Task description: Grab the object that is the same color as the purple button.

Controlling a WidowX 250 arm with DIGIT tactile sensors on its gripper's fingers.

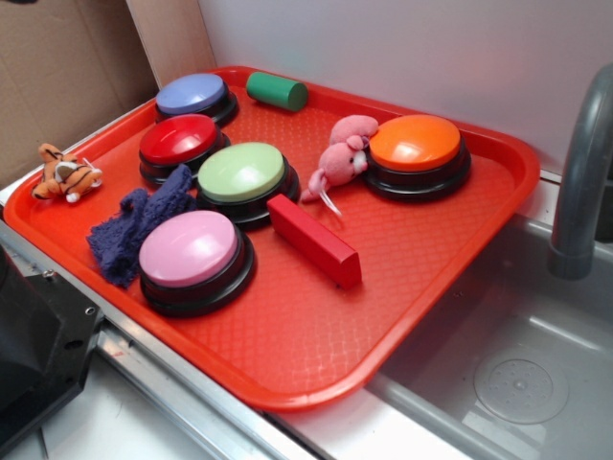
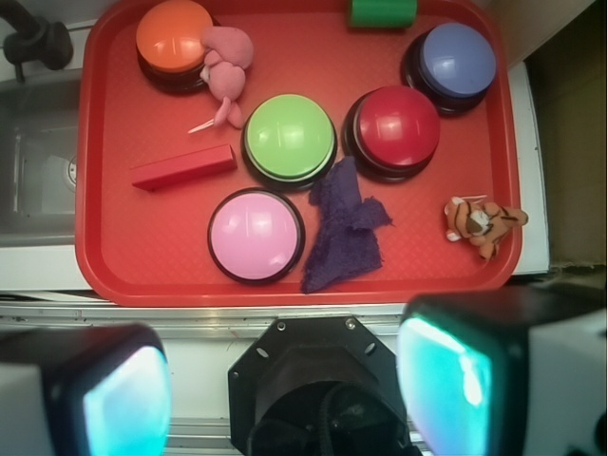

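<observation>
Beyond the gripper (image 2: 285, 389), whose two fingers (image 2: 456, 380) stand wide apart at the near edge of the wrist view with nothing between them, lies the red tray (image 2: 104, 256) with all the things on it. The rag (image 2: 347, 228), dark blue-purple and crumpled, is straight ahead of the gap between the fingers, well apart from them, and it touches the pink button (image 2: 256, 235) on its left side and reaches up between the green button (image 2: 290, 138) and the red button (image 2: 397, 128). The purple button (image 2: 458, 62) is farther away, ahead of the right finger, near the far corner of the tray. The tiger (image 2: 483, 223) lies ahead of the right finger, beside the rag but not touching it. Ahead of the left finger are the red block (image 2: 183, 168), the pink mouse (image 2: 226, 66) and the orange button (image 2: 171, 38), the mouse leaning on this button. A green cylinder (image 2: 383, 12) lies at the far rim.
</observation>
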